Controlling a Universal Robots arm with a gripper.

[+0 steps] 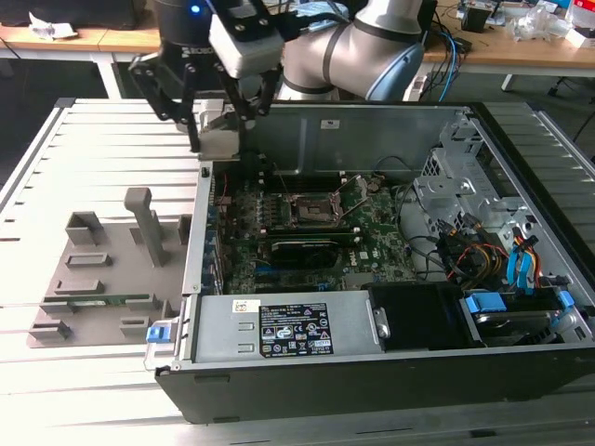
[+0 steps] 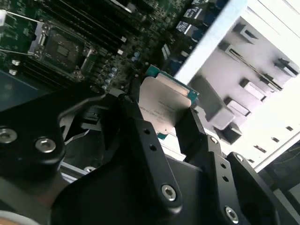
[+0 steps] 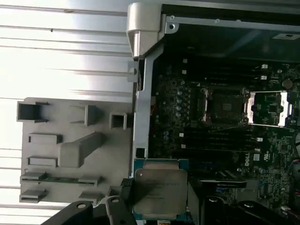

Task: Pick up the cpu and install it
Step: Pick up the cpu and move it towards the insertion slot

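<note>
My gripper [image 1: 219, 123] hangs over the far corner of the open computer case, at the exterior view's left, above the edge of the motherboard. It is shut on the cpu [image 2: 166, 104], a flat square chip with a silver-grey top, held by two opposite edges between the black fingers [image 2: 136, 122]. The first wrist view shows the cpu [image 3: 161, 192] in the gripper [image 3: 161, 200] just inside the case wall. The black socket [image 1: 316, 210] with its metal frame lifted open lies on the board toward the exterior view's right; it appears in both wrist views [image 2: 63, 47] [image 3: 225, 101].
A grey holder tray [image 1: 102, 279] with upright pegs lies outside the case at the exterior view's left. Inside the case [image 1: 197, 251] are a long black card [image 1: 307, 249], a power supply [image 1: 279, 327], drive bays and cable bundles [image 1: 483, 251].
</note>
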